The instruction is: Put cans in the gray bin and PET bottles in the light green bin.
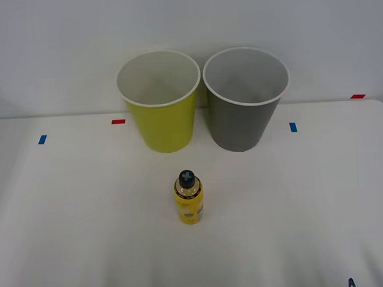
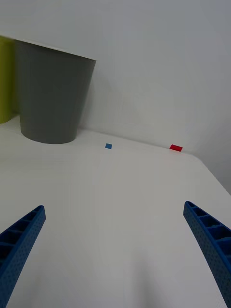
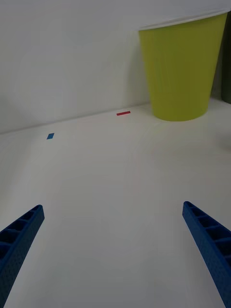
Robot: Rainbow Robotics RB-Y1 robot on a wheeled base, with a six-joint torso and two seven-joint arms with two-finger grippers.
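The light green bin (image 1: 160, 100) and the gray bin (image 1: 246, 97) stand side by side at the desk's (image 1: 307, 209) far edge, apparently empty, the PET bottle (image 1: 188, 198) upright just before them, while the left gripper (image 3: 113, 255) and right gripper (image 2: 113, 255) hover wide over bare desk.

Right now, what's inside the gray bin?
The gray bin shows only its pale inner wall from the front view; nothing is visible inside, though its very bottom is hidden. The bottle stands on the table in front.
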